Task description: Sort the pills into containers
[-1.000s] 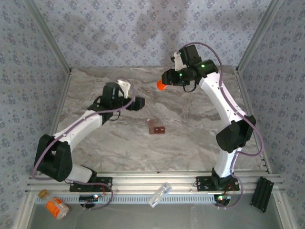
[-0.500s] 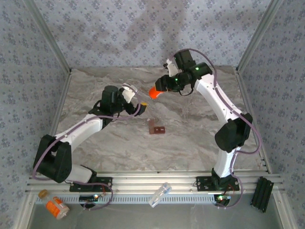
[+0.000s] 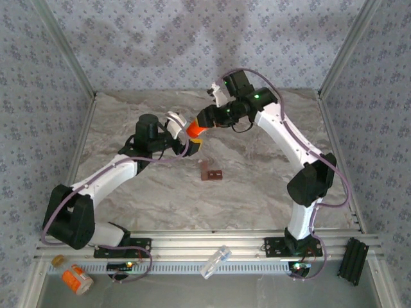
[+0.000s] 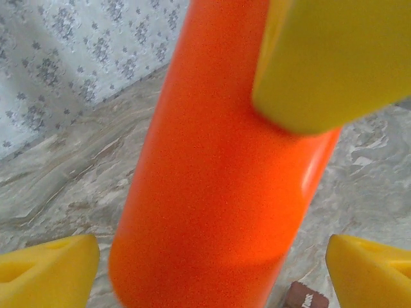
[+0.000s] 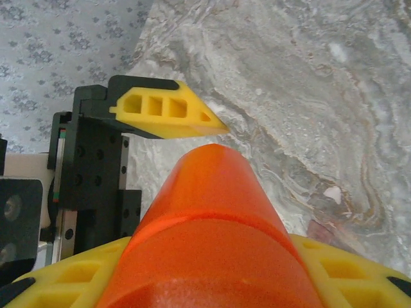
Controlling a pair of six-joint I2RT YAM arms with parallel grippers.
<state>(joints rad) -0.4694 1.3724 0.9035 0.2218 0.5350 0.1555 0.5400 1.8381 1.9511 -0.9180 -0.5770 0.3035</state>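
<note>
Two tools meet at a smooth, glossy orange cylinder (image 4: 218, 160): the right gripper (image 3: 203, 120) is clamped on it between ribbed yellow foam pads (image 5: 70, 282), while the left gripper (image 3: 185, 136) holds its wedge-shaped yellow pads (image 4: 45, 269) wide apart on either side of it. The small red-brown rectangular box (image 3: 210, 172) lies flat on the veined, marble-patterned table (image 3: 257, 186), below the left gripper's tips and apart from both grippers.

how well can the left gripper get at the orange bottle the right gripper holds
Likely yes: the orange bottle sits between the left gripper's open fingers, gaps on both sides; the right gripper grips its far end.
</note>
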